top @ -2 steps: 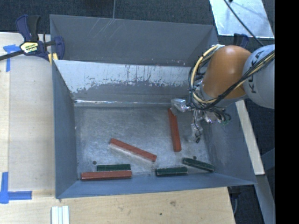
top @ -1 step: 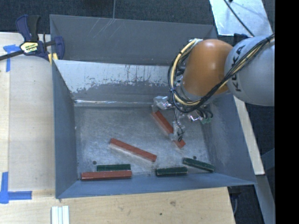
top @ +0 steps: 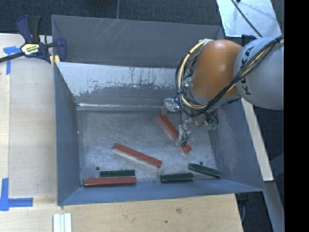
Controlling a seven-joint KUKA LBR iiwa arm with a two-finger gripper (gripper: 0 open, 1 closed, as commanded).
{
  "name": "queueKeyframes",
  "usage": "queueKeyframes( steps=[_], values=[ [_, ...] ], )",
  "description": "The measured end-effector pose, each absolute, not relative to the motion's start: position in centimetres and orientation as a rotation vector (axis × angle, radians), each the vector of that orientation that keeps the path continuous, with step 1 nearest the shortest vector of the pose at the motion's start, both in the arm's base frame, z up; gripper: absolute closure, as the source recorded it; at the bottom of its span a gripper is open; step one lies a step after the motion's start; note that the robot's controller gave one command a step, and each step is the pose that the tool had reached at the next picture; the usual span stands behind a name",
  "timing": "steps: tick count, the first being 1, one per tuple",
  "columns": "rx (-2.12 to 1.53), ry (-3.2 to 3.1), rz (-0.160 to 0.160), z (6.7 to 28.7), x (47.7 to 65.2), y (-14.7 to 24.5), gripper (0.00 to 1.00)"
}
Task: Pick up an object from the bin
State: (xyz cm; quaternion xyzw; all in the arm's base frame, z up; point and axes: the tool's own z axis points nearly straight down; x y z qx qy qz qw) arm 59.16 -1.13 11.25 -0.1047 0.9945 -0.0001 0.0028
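Soft light is falling from above onto the grey bin [top: 65, 129], washing its far wall pale with a faint glare. The bin's floor is sitting dimmer, and the arm's orange cover [top: 217, 71] is throwing a shadow under itself at the bin's right side.

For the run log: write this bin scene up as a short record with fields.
container: grey bin with sloped walls
gripper: gripper low over the floor, right of centre
thing under gripper: slanted red bar, the gripper at its lower end
held: cannot tell
other red bars: middle red bar, tilted; front red bar along the near wall
green bars: left green bar just behind the front red bar; middle green bar; right green bar
heaping: none, all lie flat and mostly apart
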Motion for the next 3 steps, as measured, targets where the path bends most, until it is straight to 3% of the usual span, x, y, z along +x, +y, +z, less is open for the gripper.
queueKeyframes(
  steps=[1,2,3],
  values=[
    [-0.035,3.135,0.002,7.13,60.0,-2.04,0.0],
    [-0.04,3.135,0.0,7.25,60.15,-2.06,0.0],
    [-0.042,3.135,0.001,7.38,60.19,-2.02,1.0]
  ],
)
